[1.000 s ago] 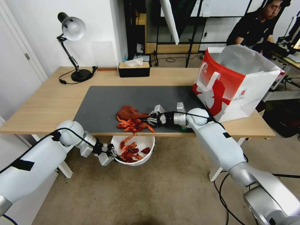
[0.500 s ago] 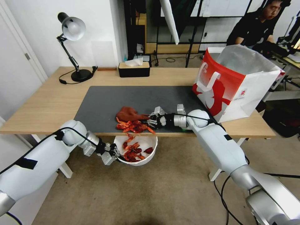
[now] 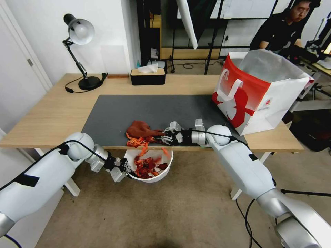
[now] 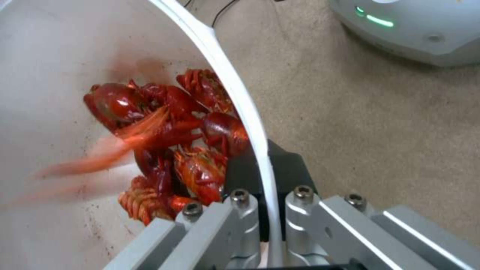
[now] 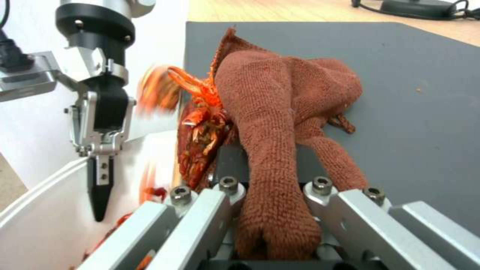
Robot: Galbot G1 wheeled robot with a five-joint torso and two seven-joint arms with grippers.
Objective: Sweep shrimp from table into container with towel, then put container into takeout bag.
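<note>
Shrimp (image 3: 139, 140) pushed off table (image 3: 51, 113) edge by towel (image 3: 139, 129), clamped in right gripper (image 3: 164, 135) jaws; container (image 3: 165, 170) rim pinched below by left gripper (image 3: 124, 169), catching spill.

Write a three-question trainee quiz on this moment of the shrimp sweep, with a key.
1. True or false: the left claw grips the container by its rim below the table edge.
2. What is the right claw shut on?
A. towel
B. tissue box
C. bag handle
3. Fill in: some shrimp remain at the table's ____ edge.

Key: 1 true; 2 A; 3 near.
</note>
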